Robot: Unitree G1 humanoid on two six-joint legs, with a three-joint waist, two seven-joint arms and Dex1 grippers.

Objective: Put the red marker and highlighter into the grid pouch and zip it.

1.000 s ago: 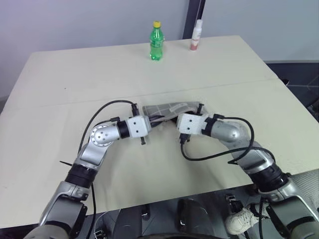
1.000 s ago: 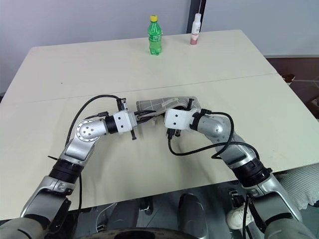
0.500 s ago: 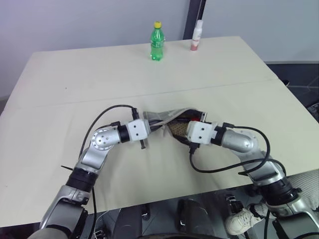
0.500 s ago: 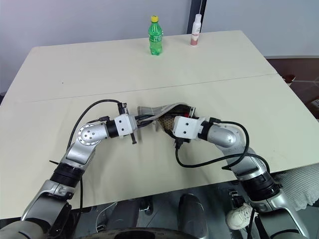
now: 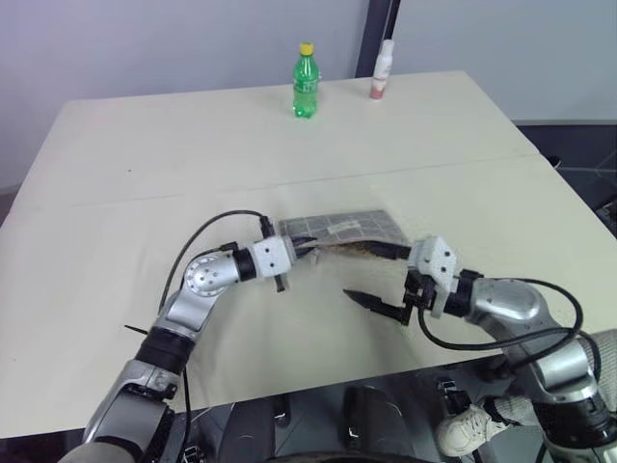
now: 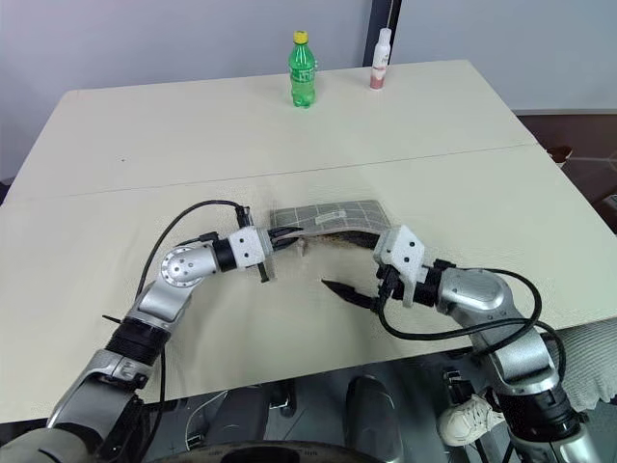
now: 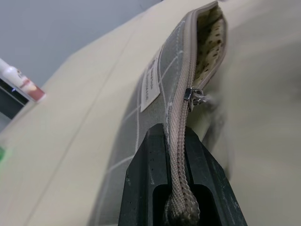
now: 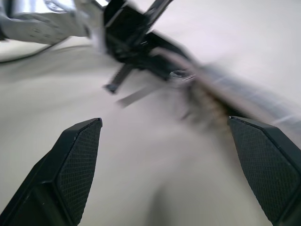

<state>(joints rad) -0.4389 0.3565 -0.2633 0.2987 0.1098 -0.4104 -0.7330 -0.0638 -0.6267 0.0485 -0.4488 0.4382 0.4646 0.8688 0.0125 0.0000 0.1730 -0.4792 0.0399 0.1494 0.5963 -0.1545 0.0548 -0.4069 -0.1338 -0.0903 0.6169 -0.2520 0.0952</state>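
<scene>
- Your left tool is clamped on the zipper-side edge of the flat grey fabric grid pouch with thin white lines, at its left end; the left wrist view shows both black fingers pressed against the beige zipper tape.
- Your pouch lies near the middle of the pale beige counter, lifted slightly along its near edge, where the mouth gapes and a dotted tan lining shows.
- Its metal zipper pull hangs partway along the zipper, just beyond the left fingers, and a small white label sits on the upper face.
- Your right tool hovers released, jaws spread wide, just over the counter in front of the pouch and apart from it, holding nothing.
- At the counter's far edge stand a green plastic bottle with a yellow cap and a slim white bottle with a pink base, well apart from the pouch.
</scene>
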